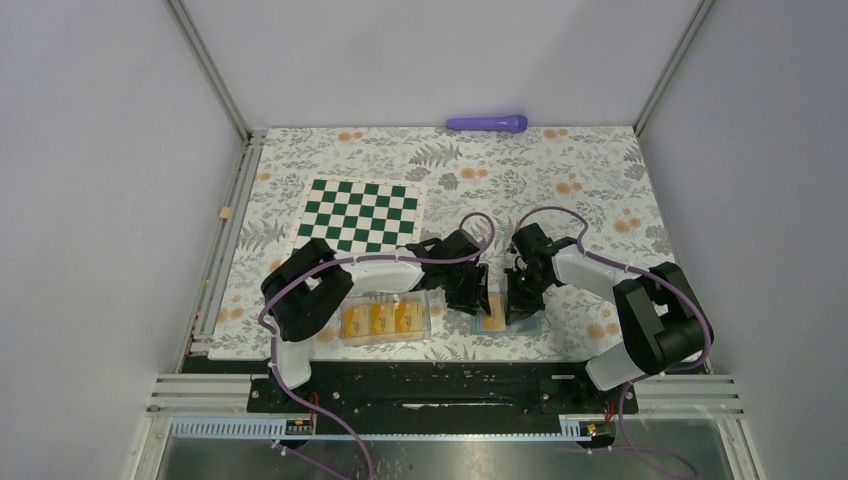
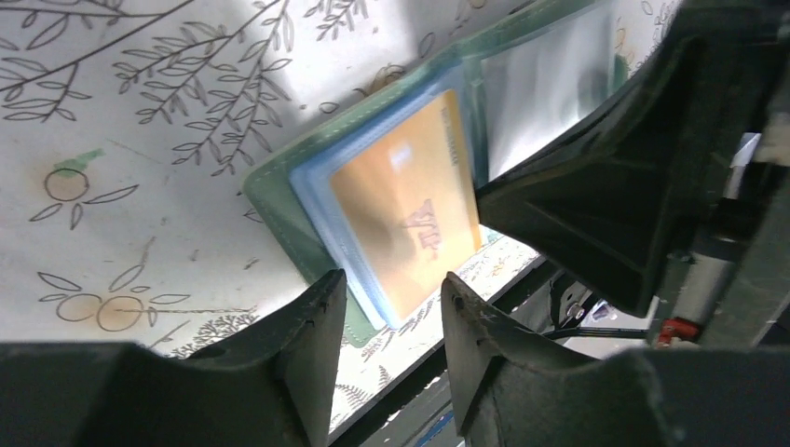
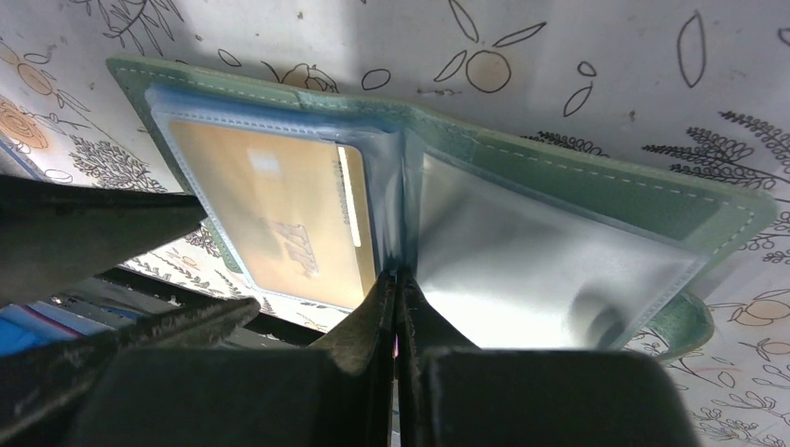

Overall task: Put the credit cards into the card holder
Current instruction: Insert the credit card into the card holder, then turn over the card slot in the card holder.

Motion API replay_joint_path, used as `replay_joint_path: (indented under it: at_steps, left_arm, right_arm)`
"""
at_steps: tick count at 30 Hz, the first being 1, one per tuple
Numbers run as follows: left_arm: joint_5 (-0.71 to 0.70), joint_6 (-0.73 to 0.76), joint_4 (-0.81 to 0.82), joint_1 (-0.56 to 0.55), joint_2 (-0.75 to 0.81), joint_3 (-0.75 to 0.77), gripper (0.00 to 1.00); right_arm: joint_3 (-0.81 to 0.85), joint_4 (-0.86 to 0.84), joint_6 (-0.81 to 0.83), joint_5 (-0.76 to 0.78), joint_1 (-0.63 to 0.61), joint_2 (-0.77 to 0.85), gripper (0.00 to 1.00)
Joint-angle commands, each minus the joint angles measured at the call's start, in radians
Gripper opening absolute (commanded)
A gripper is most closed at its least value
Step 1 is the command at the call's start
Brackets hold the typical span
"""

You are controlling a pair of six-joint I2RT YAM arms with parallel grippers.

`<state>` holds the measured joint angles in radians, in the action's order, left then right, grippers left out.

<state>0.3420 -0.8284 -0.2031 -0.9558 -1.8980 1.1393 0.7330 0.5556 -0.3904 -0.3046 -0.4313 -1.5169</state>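
**Clerk:** Position of the card holder [image 1: 493, 320]?

**Inspector:** Lying open and flat at 6 o'clock on the table [image 1: 600, 190], near the front edge, between the 2 grippers. 1 credit card [image 3: 270, 219] sits under the clear sleeve of 1 leaf. The other leaf's sleeve shows no card.

**Clerk:** Grippers?

**Inspector:** Right gripper [image 3: 396, 279]: fingers fully together, nothing seen between them, tips at the holder's centre fold. Whether they press on it, I cannot tell. Left gripper [image 2: 391, 284]: fingers partly apart and gripping nothing, poised above the sleeved card's edge.

**Clerk:** Surroundings?

**Inspector:** At 9 o'clock from the holder, just beside it, a clear box [image 1: 434, 318] holds 3 credit cards [image 1: 385, 318] side by side. A chessboard mat [image 1: 362, 213] lies at 10 o'clock, apart. A purple object [image 1: 487, 123] rests at 12 o'clock against the far edge.
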Motion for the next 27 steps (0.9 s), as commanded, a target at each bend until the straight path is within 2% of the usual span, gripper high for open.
replay_joint_path:
  at_steps: [1, 4, 10, 17, 19, 23, 27]
  left_arm:
    - [-0.107, 0.067, -0.115, -0.033, 0.017, 0.094, 0.43]
    - [-0.129, 0.079, -0.149, -0.042, 0.009, 0.119, 0.43]
    - [-0.122, 0.085, -0.159, -0.050, -0.040, 0.142, 0.35]
    - [-0.132, 0.095, -0.179, -0.055, -0.064, 0.161, 0.36]
    - [-0.127, 0.094, -0.170, -0.058, -0.060, 0.161, 0.32]
    - [-0.125, 0.094, -0.169, -0.061, -0.050, 0.171, 0.16]
    - [-0.137, 0.103, -0.193, -0.068, -0.038, 0.192, 0.13]
  right_arm:
    - [-0.004, -0.032, 0.001, -0.012, -0.009, -0.027, 0.00]
    - [-0.003, -0.031, 0.000, -0.016, -0.009, -0.025, 0.00]
    - [-0.007, -0.031, 0.001, -0.018, -0.009, -0.027, 0.00]
    - [-0.007, -0.030, 0.000, -0.024, -0.009, -0.028, 0.00]
    - [-0.006, -0.030, 0.000, -0.026, -0.009, -0.027, 0.00]
    - [-0.002, -0.024, 0.001, -0.026, -0.009, -0.029, 0.00]
    - [0.000, -0.022, 0.001, -0.030, -0.009, -0.027, 0.00]
